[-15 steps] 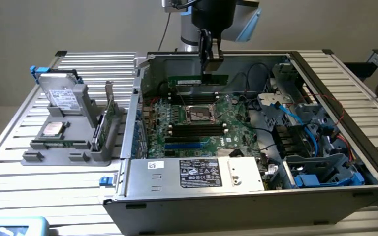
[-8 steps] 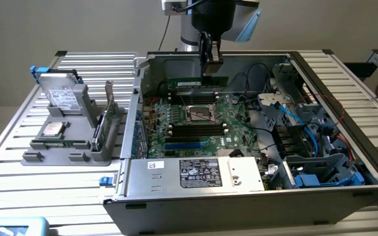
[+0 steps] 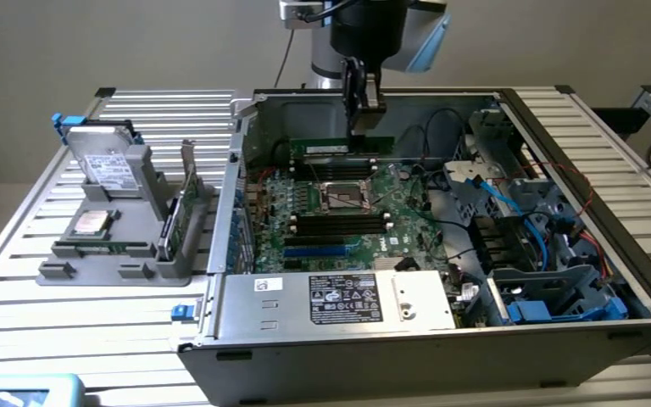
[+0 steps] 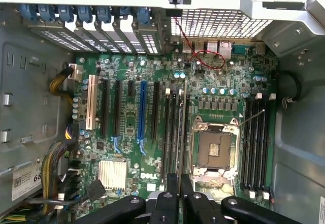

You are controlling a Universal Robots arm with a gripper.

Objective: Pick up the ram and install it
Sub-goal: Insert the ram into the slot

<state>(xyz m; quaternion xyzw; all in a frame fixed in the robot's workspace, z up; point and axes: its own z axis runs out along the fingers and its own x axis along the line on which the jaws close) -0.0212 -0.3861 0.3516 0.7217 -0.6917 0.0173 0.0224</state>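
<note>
Slatted aluminium bench (image 3: pixel 31 254) under a plain pale wall carries an open computer case (image 3: pixel 416 348) with its motherboard (image 3: pixel 399 229) facing up. At 9 o'clock from the case in the exterior view stands a grey fixture (image 3: pixel 111 271). It holds a hard drive (image 3: pixel 111 161), a square silver processor chip (image 3: pixel 91 222) and an upright expansion card (image 3: pixel 186 195).

The arm reaches down into the case from 12 o'clock, and the gripper (image 3: pixel 362 127) hangs over the far part of the board, at 12 o'clock from the empty CPU socket (image 3: pixel 346 197). The jaws are closed on the ram (image 3: pixel 325 147), pinching it near the middle of its upper edge, so the stick hangs directly beneath them rather than off to either side. In the exterior view its long axis runs from 9 o'clock to 3 o'clock, with the green board on edge.

In the wrist view the ram (image 4: pixel 184 127) shows edge-on as a thin line running straight out from the gripper (image 4: pixel 180 181). It lies parallel to the bank of black memory slots (image 4: pixel 172 132) between the socket and the expansion slots. It appears lined up over the slot of that bank nearest the socket, and a second bank of slots (image 4: pixel 254 148) on the other side of the socket stands empty.

My judgement is that the stick is lifted and carried to the board, with its length matched to the slot. Whether its lower edge touches the slot or hovers just above cannot be told, and nothing shows it latched in
</note>
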